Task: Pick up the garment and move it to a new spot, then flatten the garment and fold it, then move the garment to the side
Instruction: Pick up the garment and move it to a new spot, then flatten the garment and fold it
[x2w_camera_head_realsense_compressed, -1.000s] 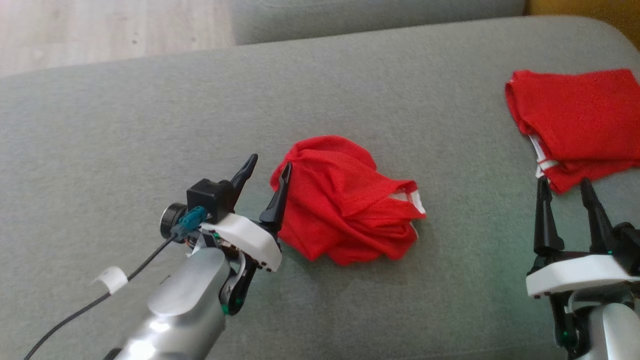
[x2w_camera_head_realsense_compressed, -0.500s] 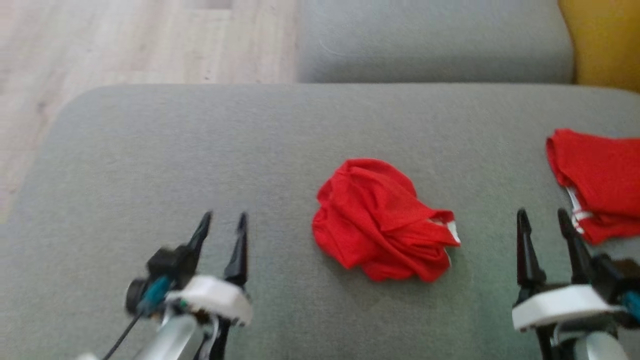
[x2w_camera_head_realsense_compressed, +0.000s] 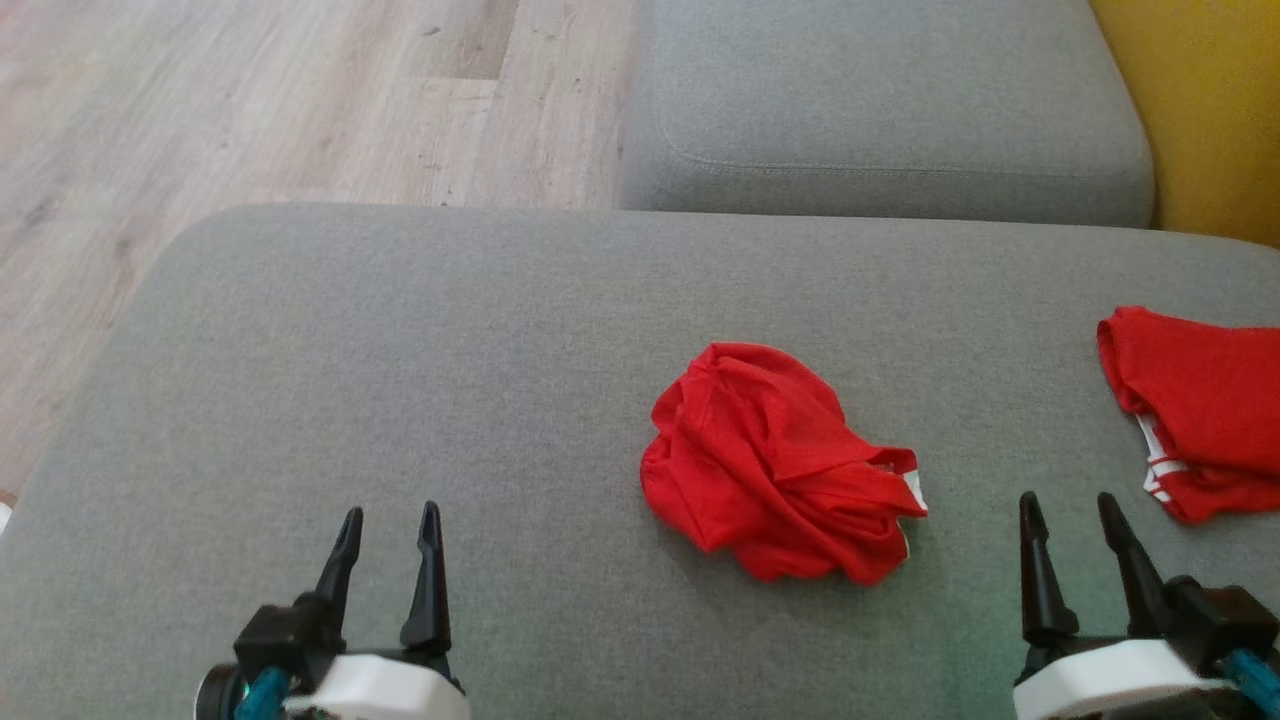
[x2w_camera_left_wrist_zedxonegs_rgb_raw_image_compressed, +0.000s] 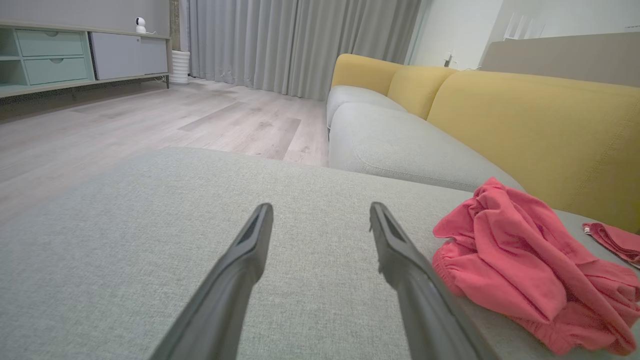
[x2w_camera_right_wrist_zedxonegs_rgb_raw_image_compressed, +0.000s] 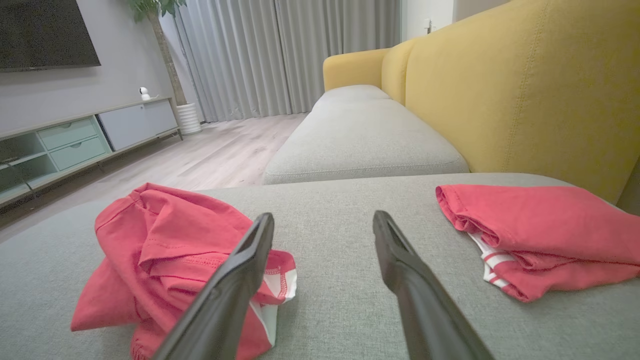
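On the grey seat cushion, a little right of its middle and well short of its far edge, lies the crumpled red garment. It is bunched into a rounded heap, with a strip of white trim showing on its right side. A second red garment lies flatter and folded by the cushion's right edge, just below the yellow backrest. It has white stripes at its near corner and sits well apart from the heap.

The left end effector sits by the cushion's near edge, on the left part. Its 2 dark fingers are spread and point toward the far edge. It is released, grasping nothing, with bare grey fabric between the fingers. The crumpled garment lies to its right, apart from it.

The right end effector sits by the near edge on the right part, between the 2 garments and touching neither. It is also released and empty, fingers spread. Neither set of fingertips rests on the cushion.

Beyond the far edge stands another grey cushion, with pale wooden floor to its left. The left wrist view shows grey curtains and a low cabinet across the room.
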